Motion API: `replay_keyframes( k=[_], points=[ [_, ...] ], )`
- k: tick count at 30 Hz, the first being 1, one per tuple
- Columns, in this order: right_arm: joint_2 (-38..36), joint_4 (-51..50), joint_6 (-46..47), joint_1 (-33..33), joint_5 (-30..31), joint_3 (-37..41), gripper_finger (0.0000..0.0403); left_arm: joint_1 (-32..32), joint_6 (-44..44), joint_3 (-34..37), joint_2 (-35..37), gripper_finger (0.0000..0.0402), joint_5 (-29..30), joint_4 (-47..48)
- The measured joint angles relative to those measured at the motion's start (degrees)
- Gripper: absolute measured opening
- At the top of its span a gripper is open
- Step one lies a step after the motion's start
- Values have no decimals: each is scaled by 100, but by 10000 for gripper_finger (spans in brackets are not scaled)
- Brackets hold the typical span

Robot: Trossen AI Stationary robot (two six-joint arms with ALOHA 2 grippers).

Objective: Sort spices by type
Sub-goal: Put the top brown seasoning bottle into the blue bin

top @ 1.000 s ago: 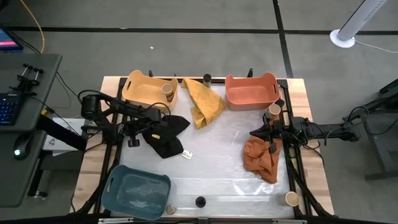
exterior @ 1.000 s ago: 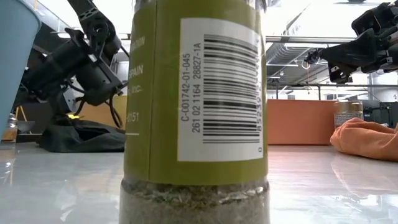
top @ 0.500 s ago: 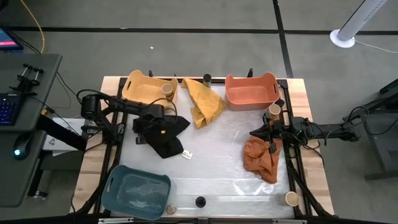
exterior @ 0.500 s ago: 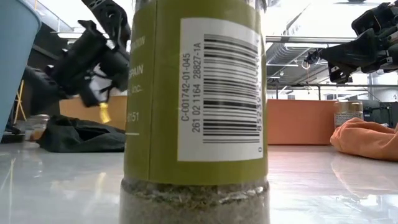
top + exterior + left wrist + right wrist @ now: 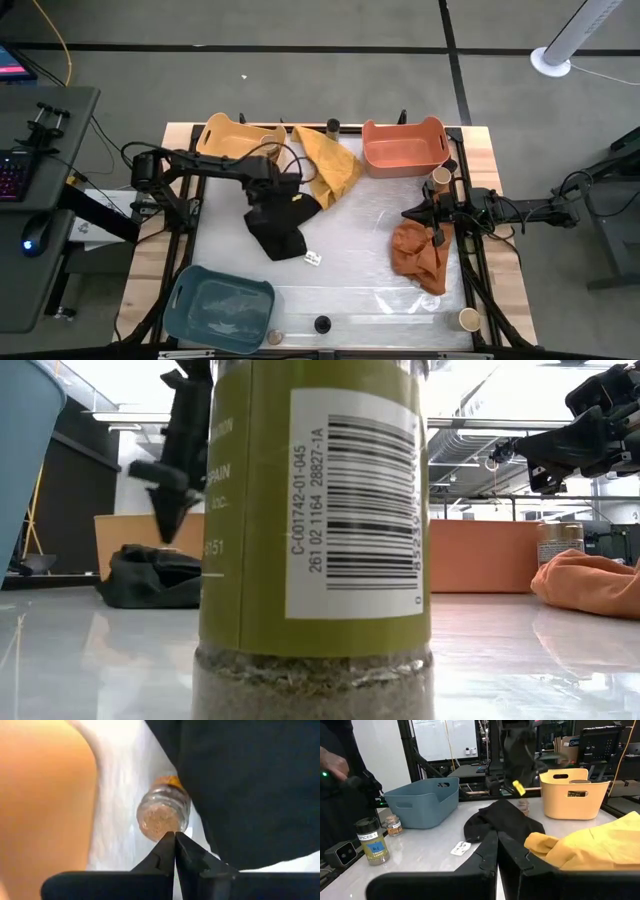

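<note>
Bins: yellow bin (image 5: 237, 142) holds one tan-topped jar (image 5: 268, 143); both tools clenched empty.

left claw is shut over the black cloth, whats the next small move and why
Probably open the left claw and ease it down onto the jar standing upright at the edge of the black cloth. The claw is shut with nothing in it, and the jar stands just past its tips. The right claw waits shut over the orange cloth.

table (image 5: 350, 260) | on it: bins (image 5: 404, 146), cloths (image 5: 420, 252), spice jars (image 5: 322, 324)
</note>
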State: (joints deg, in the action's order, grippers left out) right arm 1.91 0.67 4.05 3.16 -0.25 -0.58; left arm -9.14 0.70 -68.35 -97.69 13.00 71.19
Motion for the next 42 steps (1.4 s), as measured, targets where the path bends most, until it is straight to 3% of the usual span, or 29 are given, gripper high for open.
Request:
replay_keyframes(
  k=[9, 12, 18, 23, 29, 36, 42],
  points=[
    [-2, 0, 0, -2, 0, 2, 0, -21, -540, -1193, 190, 0, -73, 1094],
    [-2, -2, 2, 0, 0, 2, 0, 78, -1028, -1127, 616, 0, -106, 941],
    [0, -1, 1, -1, 1, 1, 0, 88, -1981, -247, 1596, 17, -317, 427],
    [-2, 0, 2, -2, 1, 2, 0, -230, -2447, 507, 2087, 73, -737, 67],
    [0, -1, 2, -1, 0, 2, 0, -885, -2471, 1001, 1970, 175, -1485, -751],
    [0, 0, 2, 0, 1, 1, 0, -1158, -2761, 1003, 1542, 275, -1473, -1076],
    [0, 0, 2, 0, 1, 0, 0, -925, -3209, 1054, 1259, 299, -974, -1252]
  ],
)
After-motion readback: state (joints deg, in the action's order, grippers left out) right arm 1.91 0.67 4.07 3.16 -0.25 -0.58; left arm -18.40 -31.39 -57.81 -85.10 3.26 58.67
